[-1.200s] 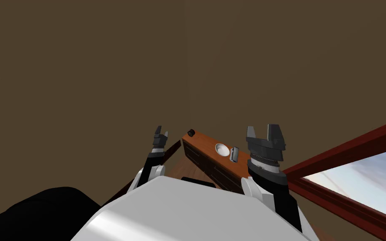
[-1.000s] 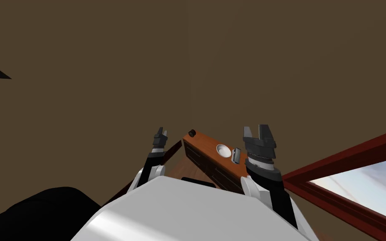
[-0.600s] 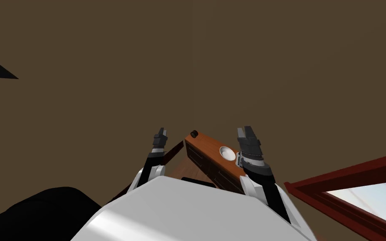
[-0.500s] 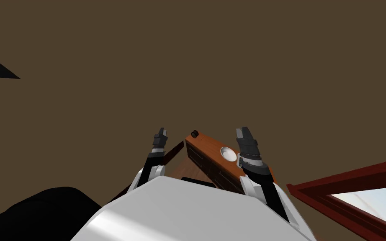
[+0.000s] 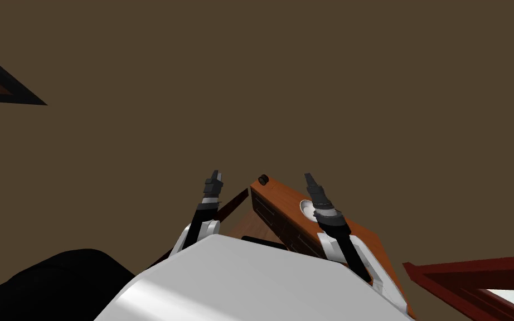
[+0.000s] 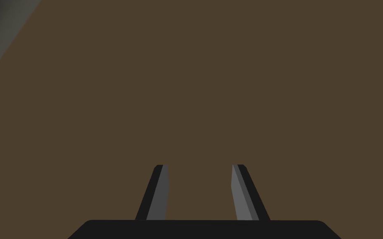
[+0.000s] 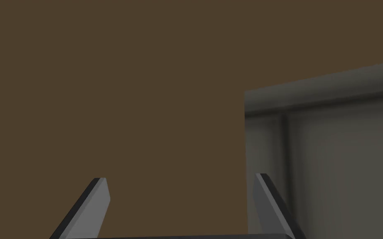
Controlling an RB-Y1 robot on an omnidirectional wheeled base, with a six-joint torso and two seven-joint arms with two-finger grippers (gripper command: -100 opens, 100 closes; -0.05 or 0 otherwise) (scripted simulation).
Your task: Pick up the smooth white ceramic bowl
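Observation:
A white bowl (image 5: pixel 305 205) sits on the top of a brown wooden dresser (image 5: pixel 279 196) against the brown wall, ahead and below me. My right forearm crosses in front of the bowl and hides part of it. The right gripper (image 5: pixel 308 177) is raised above the dresser, seen edge on; in its wrist view the gripper (image 7: pixel 181 179) stands wide open with nothing between the fingers. My left gripper (image 5: pixel 214 176) is held up to the left of the dresser, off its end. In the left wrist view the gripper (image 6: pixel 200 167) is partly open and empty.
A small dark object (image 5: pixel 262 179) stands at the dresser's far corner. A dark red window frame (image 5: pixel 473 273) runs at the lower right. Wood floor (image 5: pixel 245 225) shows in front of the dresser. A black area (image 5: pixel 38 284) lies at the lower left.
My head view has swung, so the window has slid toward the lower right corner. The right hand has rolled to edge on and now covers part of the bowl. The left fingers have drawn closer.

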